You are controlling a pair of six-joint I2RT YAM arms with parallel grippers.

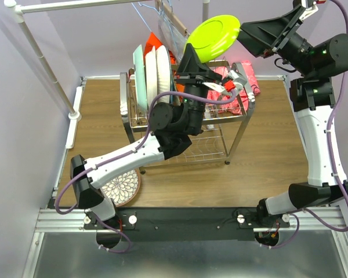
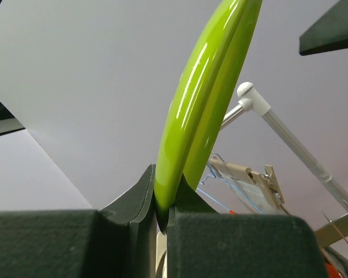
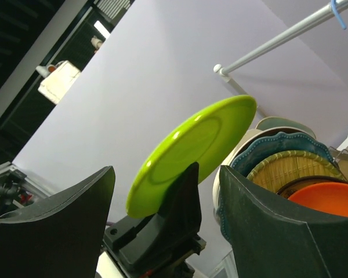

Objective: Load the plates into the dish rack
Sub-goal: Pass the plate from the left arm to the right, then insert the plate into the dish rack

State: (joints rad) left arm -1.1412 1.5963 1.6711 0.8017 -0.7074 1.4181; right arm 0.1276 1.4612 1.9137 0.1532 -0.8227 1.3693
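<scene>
My left gripper [image 1: 192, 62] [image 2: 162, 200] is shut on the lower rim of a lime green plate [image 1: 214, 35] [image 2: 203, 98] [image 3: 191, 150] and holds it tilted in the air above the dish rack [image 1: 235, 124]. Several plates stand on edge in the rack's upper left: a mint one [image 1: 138, 72], a white one [image 1: 158, 72] and an orange one [image 1: 153, 41]. The right wrist view shows teal [image 3: 278, 147], tan [image 3: 296, 168] and orange [image 3: 327, 200] plates. My right gripper [image 1: 246, 36] [image 3: 165, 174] is open, raised at the right rim of the lime plate, closing to grasp it. A floral plate [image 1: 123, 186] lies on the table under my left arm.
Red and pink cloths [image 1: 243, 81] lie on the rack's right side. A white clothes rail [image 1: 46, 63] with hangers [image 1: 168, 17] stands along the back and left. The left arm reaches across the front of the rack.
</scene>
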